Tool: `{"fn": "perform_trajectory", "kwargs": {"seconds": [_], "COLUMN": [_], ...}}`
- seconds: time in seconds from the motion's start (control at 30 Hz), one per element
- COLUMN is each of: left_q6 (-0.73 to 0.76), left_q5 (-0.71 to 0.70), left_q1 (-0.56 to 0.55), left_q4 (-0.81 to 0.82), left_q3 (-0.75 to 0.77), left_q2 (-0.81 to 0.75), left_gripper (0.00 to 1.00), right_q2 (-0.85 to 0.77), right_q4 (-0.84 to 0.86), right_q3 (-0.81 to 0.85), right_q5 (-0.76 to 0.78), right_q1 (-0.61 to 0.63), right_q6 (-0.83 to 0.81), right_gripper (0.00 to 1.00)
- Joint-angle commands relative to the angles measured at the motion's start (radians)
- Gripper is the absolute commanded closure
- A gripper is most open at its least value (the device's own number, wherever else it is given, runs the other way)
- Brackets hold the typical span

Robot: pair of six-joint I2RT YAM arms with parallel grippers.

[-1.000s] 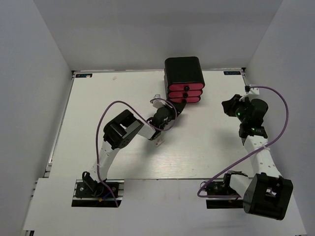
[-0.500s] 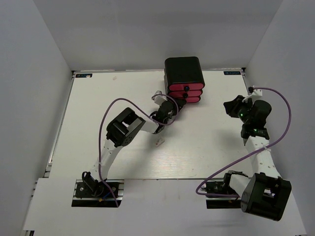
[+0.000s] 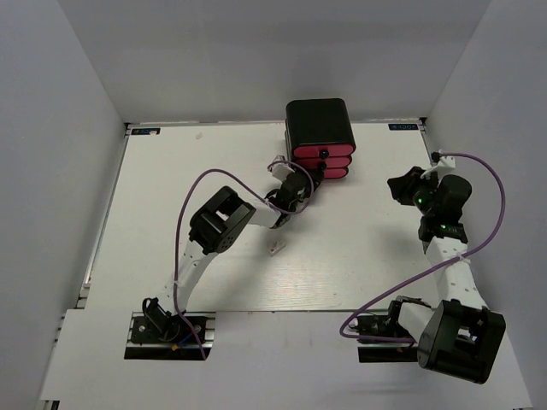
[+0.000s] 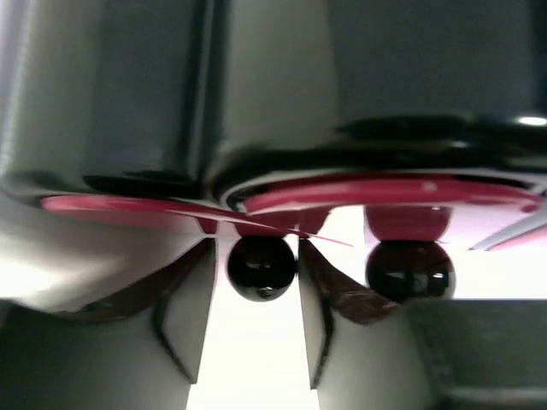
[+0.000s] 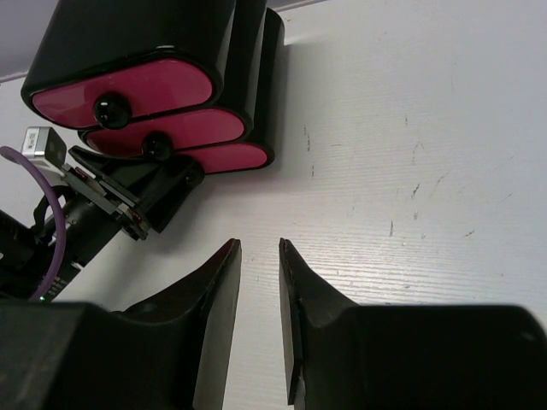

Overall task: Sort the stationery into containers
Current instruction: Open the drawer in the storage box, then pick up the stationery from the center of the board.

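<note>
Stationery in view comes to one tiny white eraser-like block (image 3: pixel 274 249), lying on the pale scuffed tabletop (image 3: pixel 154 213) nearer the arm bases than the left gripper (image 3: pixel 306 181); no pens show in any view.

That gripper is up against the lowest of three bright pink drawers (image 3: pixel 323 172) in the glossy black boxy cabinet (image 3: pixel 320 124). In its wrist view a small round black knob (image 4: pixel 261 266) sits right between the fingers (image 4: pixel 192 299), with the jaws narrow and just beside it on each side. Whether the pads actually press it cannot be told.

A round knob has no long axis, so what matters is the drawer's travel, judged to run straight out of the cabinet front toward the near edge. The left arm is plainly the nearer one. The table in front of the cabinet is flat and bare, though the block lies near that path.

Well apart to the right, the right gripper (image 5: pixel 259 252) hangs over bare table, its jaws a narrow gap apart with nothing between them.
</note>
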Motion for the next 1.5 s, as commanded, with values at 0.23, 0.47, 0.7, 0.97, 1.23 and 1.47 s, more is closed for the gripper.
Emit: {"fn": "perform_trajectory", "kwargs": {"seconds": [0.23, 0.47, 0.7, 0.97, 1.23, 1.47], "left_q6": [-0.014, -0.023, -0.024, 0.035, 0.123, 0.456], "left_q5": [-0.006, 0.031, 0.077, 0.162, 0.289, 0.373], "left_q1": [0.003, -0.027, -0.027, -0.027, -0.027, -0.036], "left_q4": [0.014, 0.166, 0.166, 0.091, -0.139, -0.392], "left_q3": [-0.051, -0.281, -0.366, -0.375, -0.416, -0.444], "left_q2": [-0.021, -0.133, -0.185, -0.268, -0.443, -0.653], "left_gripper": [0.77, 0.83, 0.71, 0.28, 0.28, 0.7], "right_q2": [-0.013, -0.01, -0.009, 0.002, -0.004, -0.015], "right_q4": [0.054, 0.063, 0.077, 0.083, 0.079, 0.08], "right_q3": [-0.022, -0.031, -0.046, -0.054, -0.062, -0.068], "right_q5": [-0.03, -0.04, -0.053, -0.083, -0.089, -0.097], "right_q1": [-0.01, -0.01, -0.013, -0.015, -0.021, -0.032], "right_q6": [0.014, 0.011, 0.008, -0.011, -0.018, -0.02], "right_gripper": [0.69, 0.65, 0.6, 0.48, 0.48, 0.48]}}
